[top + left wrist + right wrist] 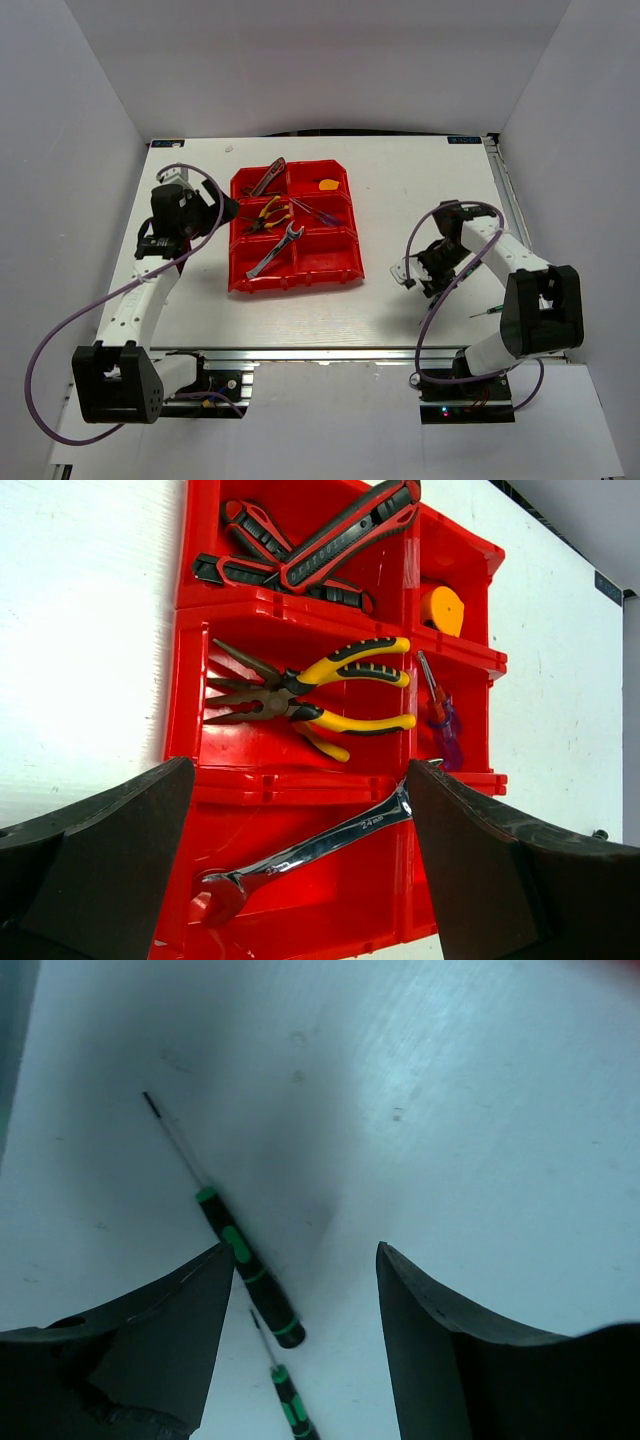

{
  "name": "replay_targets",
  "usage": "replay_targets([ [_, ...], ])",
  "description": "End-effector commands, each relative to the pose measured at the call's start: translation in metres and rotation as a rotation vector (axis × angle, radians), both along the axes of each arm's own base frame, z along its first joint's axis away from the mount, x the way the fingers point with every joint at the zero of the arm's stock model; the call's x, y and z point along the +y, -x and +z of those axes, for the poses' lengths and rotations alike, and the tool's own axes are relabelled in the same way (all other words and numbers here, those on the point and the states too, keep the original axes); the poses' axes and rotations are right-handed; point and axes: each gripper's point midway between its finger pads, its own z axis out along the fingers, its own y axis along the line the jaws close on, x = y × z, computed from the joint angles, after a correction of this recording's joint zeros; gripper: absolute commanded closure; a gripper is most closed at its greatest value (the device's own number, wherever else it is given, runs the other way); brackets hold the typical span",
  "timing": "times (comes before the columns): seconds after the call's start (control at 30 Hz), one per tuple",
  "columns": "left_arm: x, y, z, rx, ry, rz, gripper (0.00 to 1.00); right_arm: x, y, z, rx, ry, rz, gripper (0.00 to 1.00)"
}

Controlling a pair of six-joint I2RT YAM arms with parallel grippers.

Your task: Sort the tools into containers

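White tabletop (420, 190) is carrying the red bins (300, 284), where yellow-handled pliers (320, 690) and silver wrench (310, 850) are lying in neighbouring compartments. We are holding our left gripper (300, 780) wide open and empty at the bins' left side. Our right gripper (305, 1255) is hovering spread, gripping nothing, over two green-black screwdrivers (245, 1265) lying on the tabletop, well apart from the bins.

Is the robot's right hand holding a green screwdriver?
No, the right gripper is open and empty; both green screwdrivers lie on the table.
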Motion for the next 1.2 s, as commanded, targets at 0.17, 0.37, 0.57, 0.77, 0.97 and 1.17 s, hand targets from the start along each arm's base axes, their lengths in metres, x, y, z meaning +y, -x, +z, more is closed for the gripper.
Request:
replay_targets([
  [0.17, -0.004, 0.01, 0.012, -0.043, 0.028, -0.014, 0.02, -0.021, 0.016, -0.018, -0.031, 0.086, 0.146, 0.36],
  [0.37, -0.004, 0.013, 0.015, -0.05, 0.032, -0.012, 0.02, -0.029, 0.028, -0.034, -0.002, 0.118, 0.172, 0.38],
  [0.57, -0.003, 0.015, 0.015, -0.045, 0.03, -0.005, 0.02, -0.035, 0.034, -0.053, 0.0, 0.146, 0.175, 0.43],
  [0.77, -0.003, 0.013, 0.015, -0.043, 0.033, -0.007, 0.02, -0.033, 0.022, -0.067, -0.064, 0.142, 0.132, 0.55],
  [0.97, -0.004, 0.013, 0.015, -0.041, 0.033, -0.01, 0.02, -0.027, 0.005, -0.074, -0.137, 0.117, 0.112, 0.63],
  [1.17, -0.003, 0.013, 0.017, -0.039, 0.033, -0.01, 0.02, -0.021, -0.009, -0.077, -0.165, 0.099, 0.124, 0.67],
])
